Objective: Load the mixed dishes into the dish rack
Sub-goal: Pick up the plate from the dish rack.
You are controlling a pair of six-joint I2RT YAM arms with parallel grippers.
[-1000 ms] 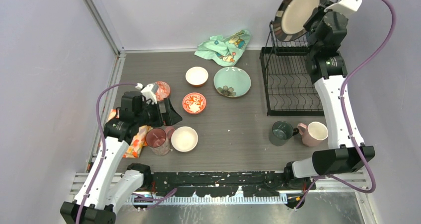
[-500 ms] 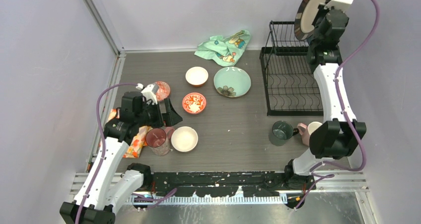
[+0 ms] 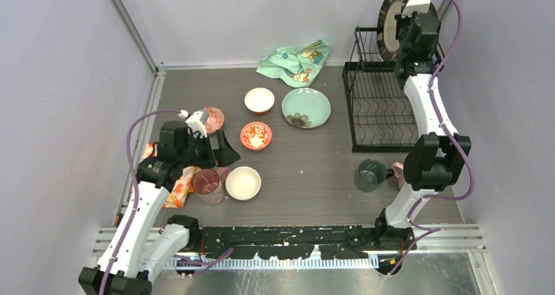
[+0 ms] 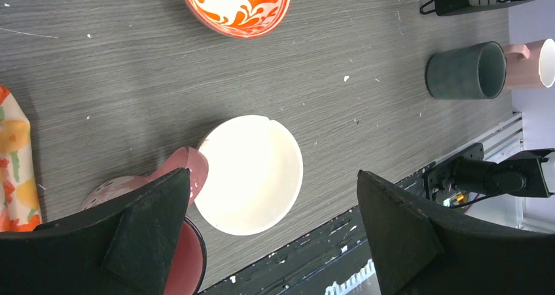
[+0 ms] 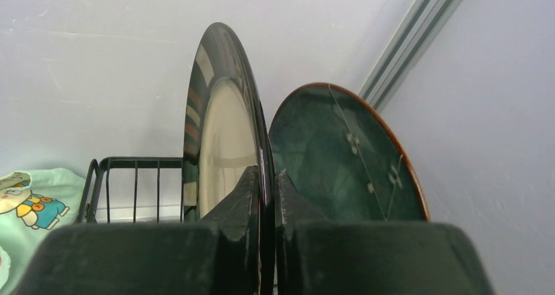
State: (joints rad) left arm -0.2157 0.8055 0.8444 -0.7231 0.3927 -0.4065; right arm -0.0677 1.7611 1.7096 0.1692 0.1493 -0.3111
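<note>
Dish rack (image 3: 383,112): placed at the far right, with the slotted upper shelf at its far end.
Dark-rimmed beige plate (image 5: 222,131): held upright on edge over the upper shelf, face angled relative to the neighbouring plate. Its lower edge is hidden, so seating in a slot cannot be confirmed.
Dark blue-green plate (image 5: 334,157): stood on edge just right of the beige plate.
Right gripper (image 5: 267,180): clamped on the beige plate's rim. A straight descent is judged necessary.
Left gripper (image 4: 273,177): spread wide and empty above the white bowl (image 4: 249,174), near left.
</note>
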